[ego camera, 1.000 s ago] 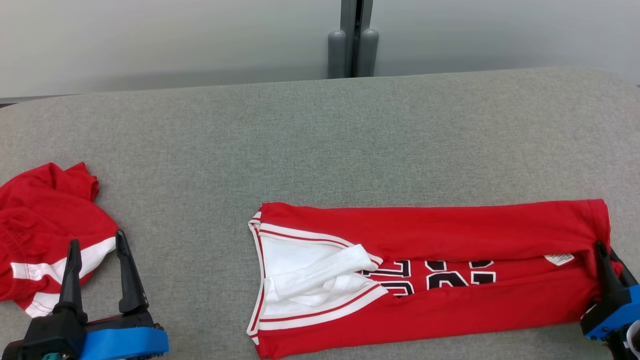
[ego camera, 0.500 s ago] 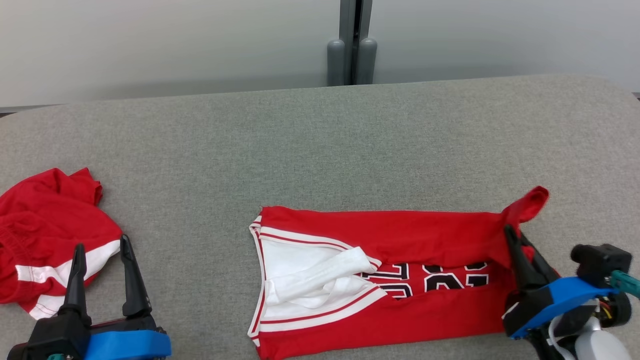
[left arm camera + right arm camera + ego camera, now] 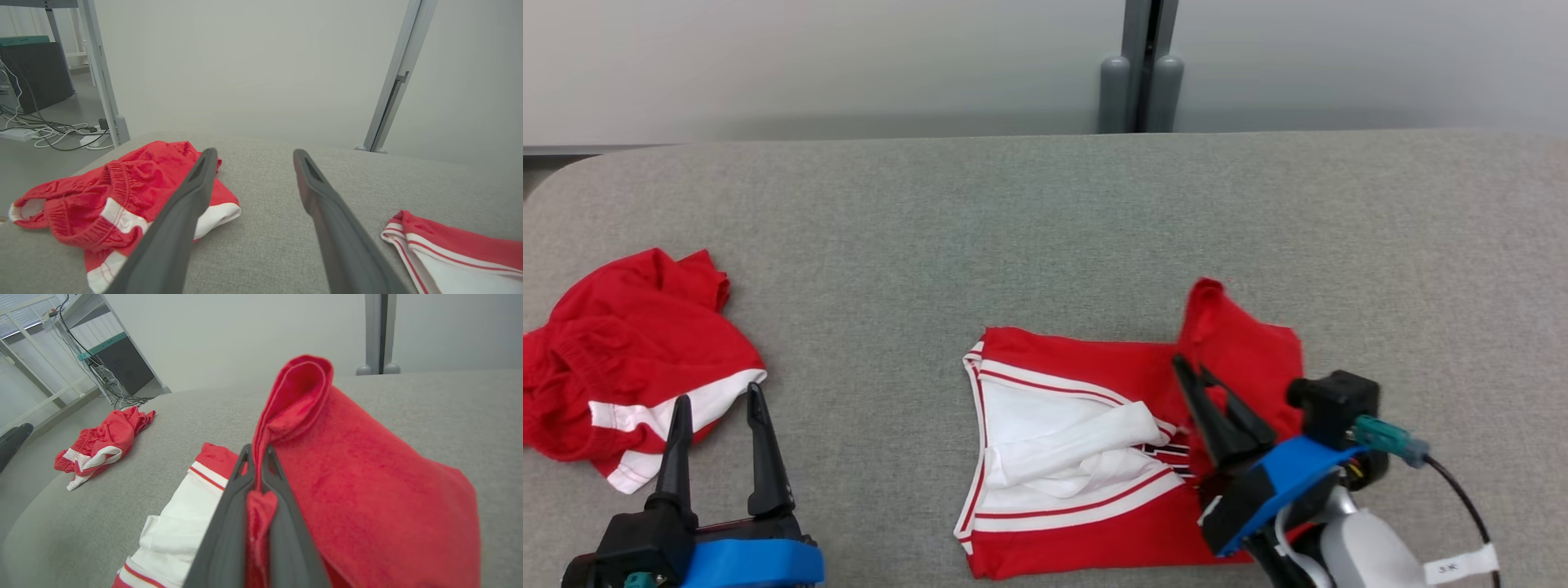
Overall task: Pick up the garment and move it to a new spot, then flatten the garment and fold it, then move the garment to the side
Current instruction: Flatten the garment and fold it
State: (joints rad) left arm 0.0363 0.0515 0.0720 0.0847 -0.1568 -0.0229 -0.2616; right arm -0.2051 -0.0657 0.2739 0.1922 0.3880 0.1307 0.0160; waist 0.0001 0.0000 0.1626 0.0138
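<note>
Right gripper (image 3: 1188,367), clamped on jersey (image 3: 1078,547), had carried its end toward collar (image 3: 977,367): fold half done. Left gripper (image 3: 719,394) jaws stood apart, idle.

Left gripper (image 3: 254,155), jaws spread wide, over the grey table (image 3: 261,232); crumpled red shorts (image 3: 122,192) lie to its left, the striped edge of the garment (image 3: 441,239) at near right.

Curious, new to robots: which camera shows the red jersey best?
Head view: nearly the whole jersey from above. Right wrist view shows its lifted end pinched in the right gripper; left wrist view catches one corner.
</note>
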